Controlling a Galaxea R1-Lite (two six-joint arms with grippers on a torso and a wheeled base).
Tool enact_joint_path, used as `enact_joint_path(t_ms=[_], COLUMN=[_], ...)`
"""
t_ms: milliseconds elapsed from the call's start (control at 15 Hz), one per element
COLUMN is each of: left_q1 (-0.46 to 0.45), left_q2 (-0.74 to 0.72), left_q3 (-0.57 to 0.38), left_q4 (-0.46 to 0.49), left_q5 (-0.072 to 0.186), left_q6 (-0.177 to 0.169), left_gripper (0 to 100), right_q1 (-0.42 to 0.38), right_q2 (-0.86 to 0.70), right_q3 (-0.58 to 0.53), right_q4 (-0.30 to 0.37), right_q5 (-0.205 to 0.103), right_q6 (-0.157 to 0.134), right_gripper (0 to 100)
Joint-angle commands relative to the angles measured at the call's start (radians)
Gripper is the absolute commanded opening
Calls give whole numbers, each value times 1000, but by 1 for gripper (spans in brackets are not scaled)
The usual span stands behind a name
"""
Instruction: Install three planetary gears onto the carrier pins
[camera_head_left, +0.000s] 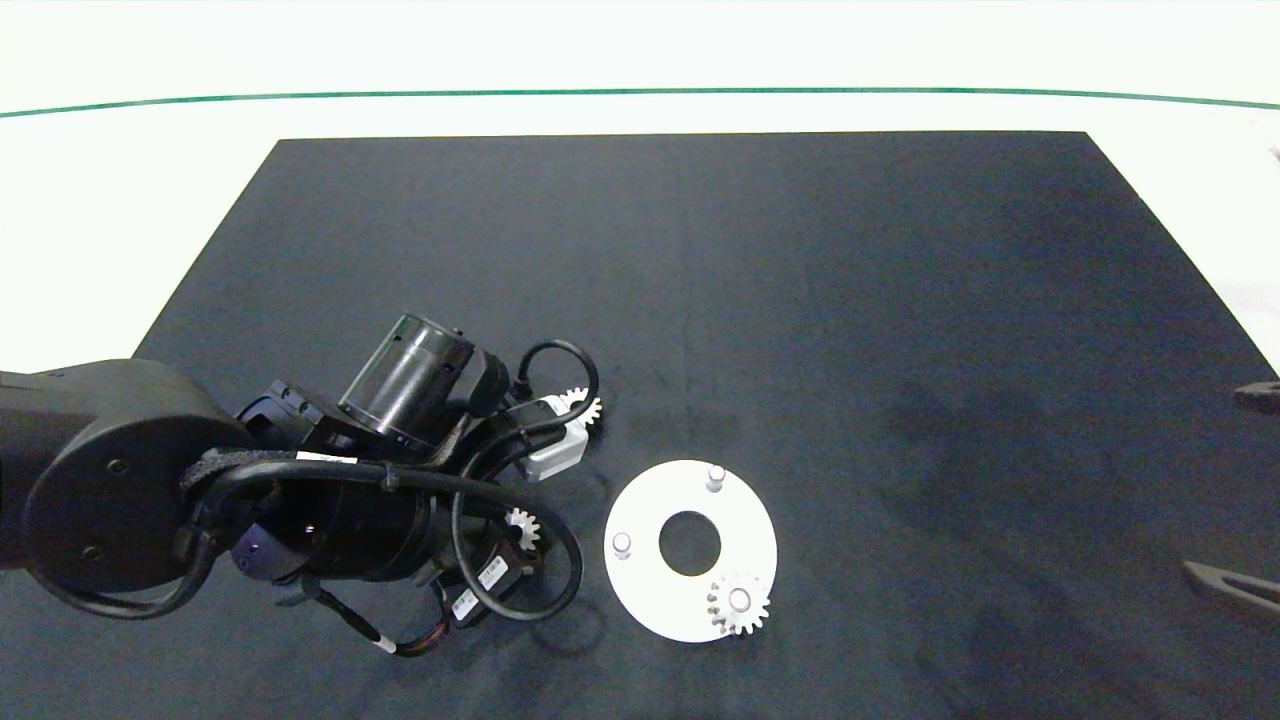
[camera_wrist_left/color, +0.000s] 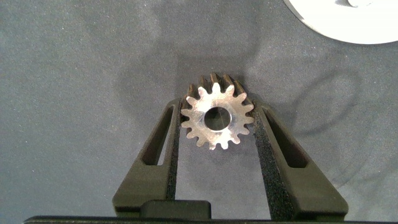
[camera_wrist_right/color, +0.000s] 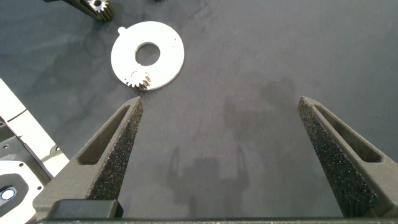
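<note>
The carrier pins sit on the white disc (camera_head_left: 690, 548), right of my left gripper (camera_head_left: 521, 528) on the dark mat (camera_head_left: 700, 300); the near-right pin already carries one gear (camera_head_left: 740, 600), while the far pin (camera_head_left: 715, 477) and the left pin (camera_head_left: 621, 543) stand bare. My worry is misalignment: if the bore meets a pin off-centre or tilted, the gear may jam, nudge the disc, or slip from my pads. Teeth could also clash with the seated gear. My left gripper pinches a second gear (camera_wrist_left/color: 217, 117) by its teeth, fingers closed snugly around it, just left of the disc. A third gear (camera_head_left: 581, 406) lies farther away, beside my wrist. My right gripper (camera_wrist_right/color: 217, 124) waits wide open and empty at the right.
</note>
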Motion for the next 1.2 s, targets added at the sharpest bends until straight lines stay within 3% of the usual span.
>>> enact_joint_path(t_ms=[67,467,1200], left_q1=[1,1,3], left_q2=[-4,-3,-56], left_q3=[9,9,18], left_q4=[4,-7,-20], left_q5=[2,4,2], left_q6=[1,1,4], left_gripper=[33,30,8], right_q1=[2,2,2], right_q2=[-3,-4,-10], right_q3=[0,0,1], right_q4=[1,3,3], right_q5=[1,1,1], right_q6=[-2,-2,-2], right_gripper=[100,100,100])
